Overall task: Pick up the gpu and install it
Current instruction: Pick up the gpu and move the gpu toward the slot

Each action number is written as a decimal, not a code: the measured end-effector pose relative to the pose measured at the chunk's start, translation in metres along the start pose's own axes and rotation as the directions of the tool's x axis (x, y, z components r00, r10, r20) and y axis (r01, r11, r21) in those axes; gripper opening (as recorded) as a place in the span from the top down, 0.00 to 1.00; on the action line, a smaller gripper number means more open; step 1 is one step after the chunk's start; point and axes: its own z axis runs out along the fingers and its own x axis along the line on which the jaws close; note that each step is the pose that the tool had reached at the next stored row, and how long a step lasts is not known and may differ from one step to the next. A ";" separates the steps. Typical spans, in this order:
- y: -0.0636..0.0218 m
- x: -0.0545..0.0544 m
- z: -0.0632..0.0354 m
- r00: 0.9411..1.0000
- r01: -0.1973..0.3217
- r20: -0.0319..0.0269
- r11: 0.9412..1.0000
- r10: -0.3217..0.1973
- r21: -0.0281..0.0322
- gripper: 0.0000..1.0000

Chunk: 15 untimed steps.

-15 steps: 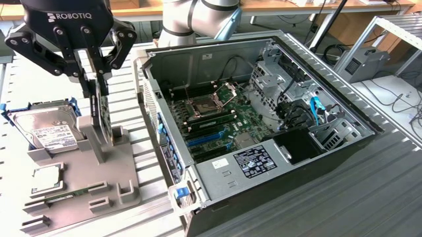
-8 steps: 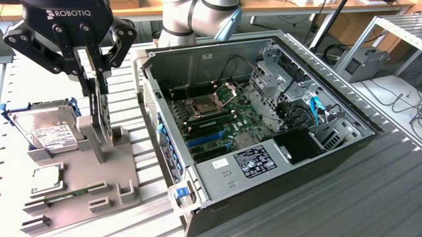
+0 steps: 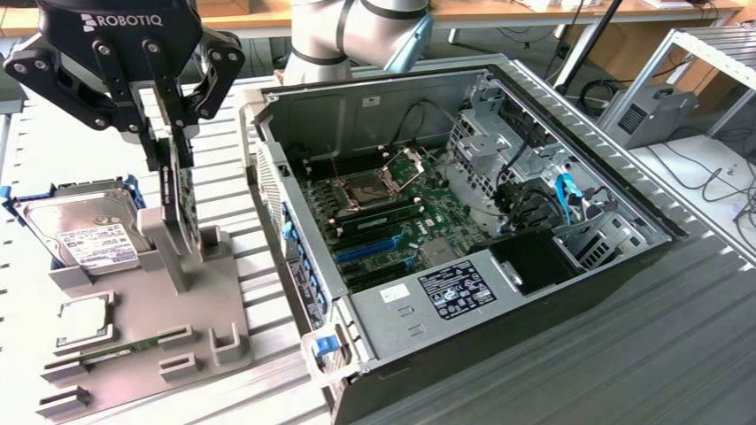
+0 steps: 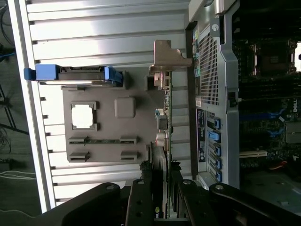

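Currently the pale grey jointed robot arm [image 3: 343, 31] is coming in from the top of the exterior view and pointing its wrist straight down on that view's left. Its black two-fingered gripper [image 3: 173, 150] [image 4: 160, 174] is hanging fingers-down over the grey moulded parts holder [image 3: 177, 341] [image 4: 141, 127]. The jaws are standing about half closed, and the two fingers are pressing on opposite faces of the gpu [image 3: 180, 221] [image 4: 164, 136] — a thin green circuit card with a black cooler and a silver metal end bracket. That card is standing upright on edge, its lower edge down among the holder's slotted posts; whether it is resting in them I cannot tell. It is sitting between the silver hard drive with the white label [image 3: 88, 232] and the open dark computer case [image 3: 354, 106] — near the case's perforated wall.
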 end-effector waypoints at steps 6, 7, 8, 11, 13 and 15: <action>-0.0002 0.000 -0.0032 1.000 0.000 0.000 1.000 0.000 0.000 0.74; -0.0002 0.000 -0.0036 1.000 0.000 0.000 1.000 0.000 0.000 0.74; -0.0002 0.000 -0.0039 1.000 0.000 0.000 1.000 0.000 0.000 0.74; -0.0002 0.000 -0.0042 1.000 0.000 0.000 1.000 0.000 0.000 0.74; -0.0002 0.000 -0.0043 1.000 0.000 0.000 1.000 0.000 0.000 0.74; -0.0002 0.000 -0.0043 1.000 0.000 0.000 1.000 0.000 0.000 0.74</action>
